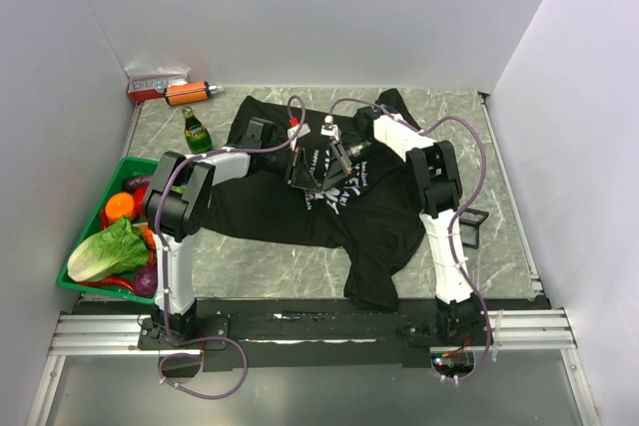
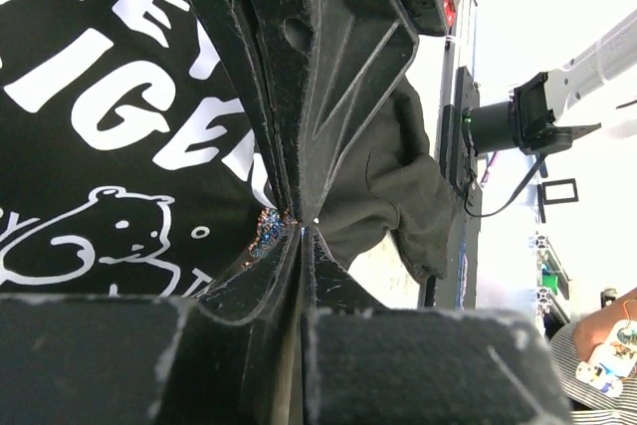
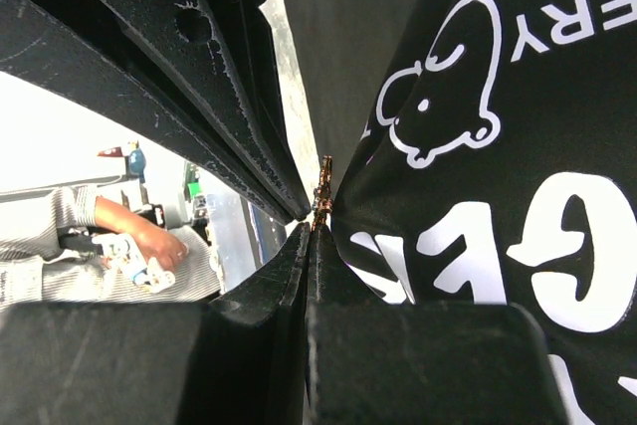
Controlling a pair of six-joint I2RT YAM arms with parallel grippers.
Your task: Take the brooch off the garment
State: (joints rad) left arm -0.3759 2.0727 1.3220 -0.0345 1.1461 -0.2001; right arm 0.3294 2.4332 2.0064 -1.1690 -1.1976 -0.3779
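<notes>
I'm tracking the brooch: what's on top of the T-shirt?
The left gripper, closed on a glittery brooch by the T-shirt's white print, and the right gripper, shut beside it. The brooch's fastening is hidden behind the fingers.

even bright light, washed-out white behind the black garment (image 2: 388, 176)

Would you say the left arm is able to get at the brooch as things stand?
Probably yes: the left gripper is pinched right at the glittery brooch on the garment, nothing between. The right gripper, shut on what looks like its metal edge, crowds but doesn't block.
</notes>
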